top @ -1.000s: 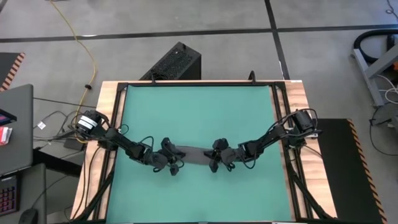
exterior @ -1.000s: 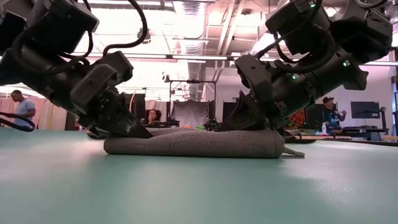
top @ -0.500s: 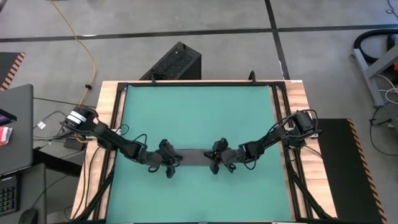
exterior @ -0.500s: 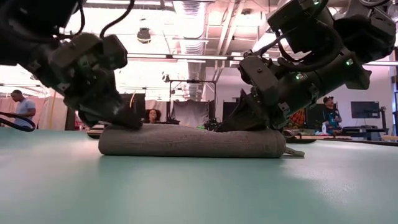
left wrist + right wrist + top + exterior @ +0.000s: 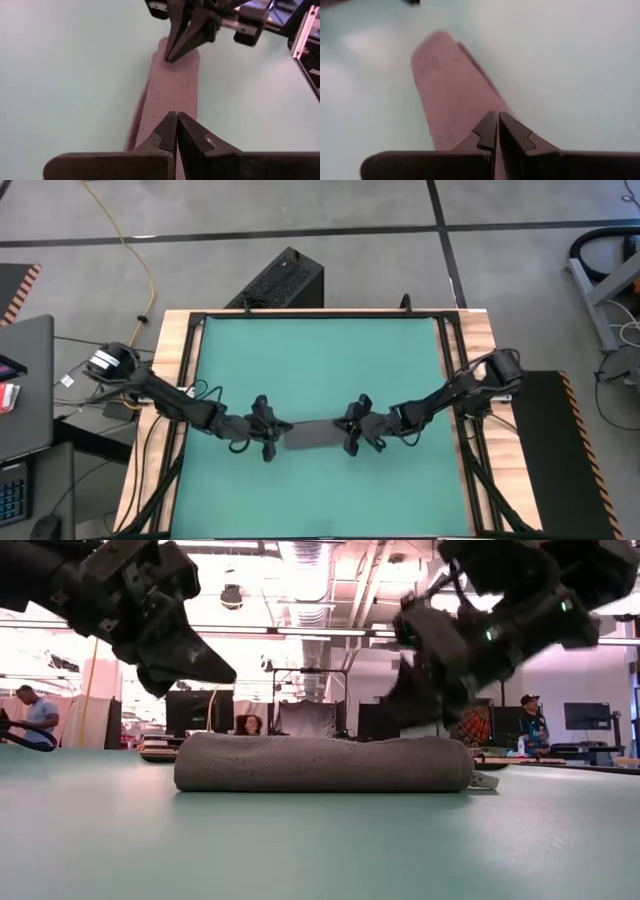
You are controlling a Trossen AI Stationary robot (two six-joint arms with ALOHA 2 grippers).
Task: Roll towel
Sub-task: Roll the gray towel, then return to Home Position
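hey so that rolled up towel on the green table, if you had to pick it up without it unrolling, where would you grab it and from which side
Probably across the middle of the towel, coming straight down from above with the jaws spanning its width. It lies as a long, low roll flat on the table, ends pointing toward each arm, so pinching across would likely keep the layers pressed together. Both the left gripper and right gripper hover at its ends, the left one's jaws shut and the right one's slightly open.
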